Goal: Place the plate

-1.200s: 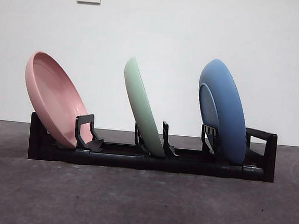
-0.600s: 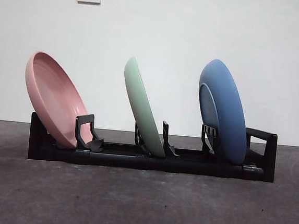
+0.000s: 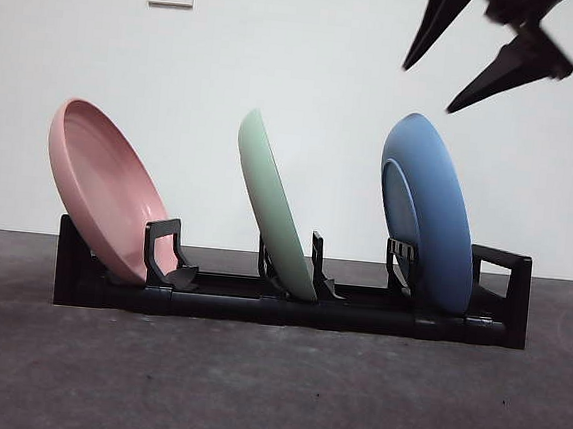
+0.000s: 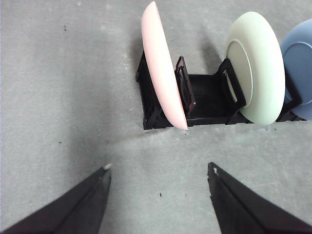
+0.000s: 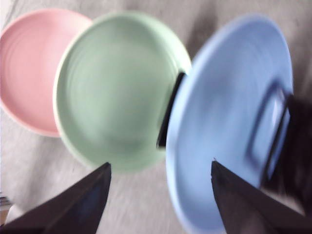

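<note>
Blue plate (image 3: 429, 212), green plate (image 3: 274, 205) and pink plate (image 3: 108, 191) all stand in the rack (image 3: 289, 305); none has been lifted yet. Right gripper (image 3: 486, 53) hangs above the blue one, jaws apart and empty. Left gripper (image 4: 158, 183), also spread, waits well off.

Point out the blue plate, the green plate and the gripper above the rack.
blue plate (image 3: 437, 213), front view, its rounded back.
green plate (image 3: 272, 208), front view, its edge-on rim.
right gripper (image 3: 430, 89), front view, between its open jaw tips.

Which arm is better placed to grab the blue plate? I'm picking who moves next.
The right: its gripper hangs open just above the blue plate. The left gripper sits back near the pink plate.
</note>
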{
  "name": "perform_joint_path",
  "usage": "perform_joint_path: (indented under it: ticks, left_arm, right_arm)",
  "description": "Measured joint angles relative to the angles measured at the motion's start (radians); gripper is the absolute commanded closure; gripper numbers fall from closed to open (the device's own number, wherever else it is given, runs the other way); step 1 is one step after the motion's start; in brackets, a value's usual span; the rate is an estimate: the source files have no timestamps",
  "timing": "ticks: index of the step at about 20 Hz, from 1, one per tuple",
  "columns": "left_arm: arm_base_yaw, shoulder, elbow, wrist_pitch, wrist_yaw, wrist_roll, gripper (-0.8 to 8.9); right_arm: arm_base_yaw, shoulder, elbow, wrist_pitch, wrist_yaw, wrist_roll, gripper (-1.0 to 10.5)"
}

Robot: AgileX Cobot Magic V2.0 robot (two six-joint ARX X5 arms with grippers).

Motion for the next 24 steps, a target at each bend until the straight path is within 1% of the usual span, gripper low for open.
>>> perform_joint_path:
  ticks: [2,4,6,9,11,16,18,20,22,24]
  left_arm:
    - [-0.010,0.000,0.000,0.000,0.000,0.000,5.01]
    - [-0.014,0.000,0.000,0.000,0.000,0.000,5.01]
    - [-0.016,0.000,0.000,0.000,0.000,0.000,5.01]
    - [-0.016,0.000,0.000,0.000,0.000,0.000,5.01]
    - [-0.016,0.000,0.000,0.000,0.000,0.000,5.01]
    - [-0.016,0.000,0.000,0.000,0.000,0.000,5.01]
    - [-0.016,0.000,0.000,0.000,0.000,0.000,5.01]
    - [-0.016,0.000,0.000,0.000,0.000,0.000,5.01]
    - [-0.016,0.000,0.000,0.000,0.000,0.000,5.01]
    - [-0.016,0.000,0.000,0.000,0.000,0.000,5.01]
  right_arm:
    - [0.014,0.023,0.000,0.051,0.018,0.002,6.3]
    - [0.028,0.043,0.004,0.073,0.060,0.002,6.3]
    - [0.038,0.065,0.004,0.078,0.076,0.003,7.0]
    - [0.046,0.085,0.004,0.087,0.077,0.003,8.8]
    - [0.050,0.086,0.004,0.087,0.080,0.003,9.4]
    - [0.052,0.087,0.004,0.086,0.072,0.017,9.4]
    - [0.052,0.086,0.007,0.076,0.052,0.022,9.4]
    - [0.049,0.084,0.040,0.033,0.008,0.026,9.4]
    - [0.051,0.064,0.108,-0.038,-0.050,0.027,9.4]
    - [0.052,0.031,0.185,-0.116,-0.087,0.023,9.4]
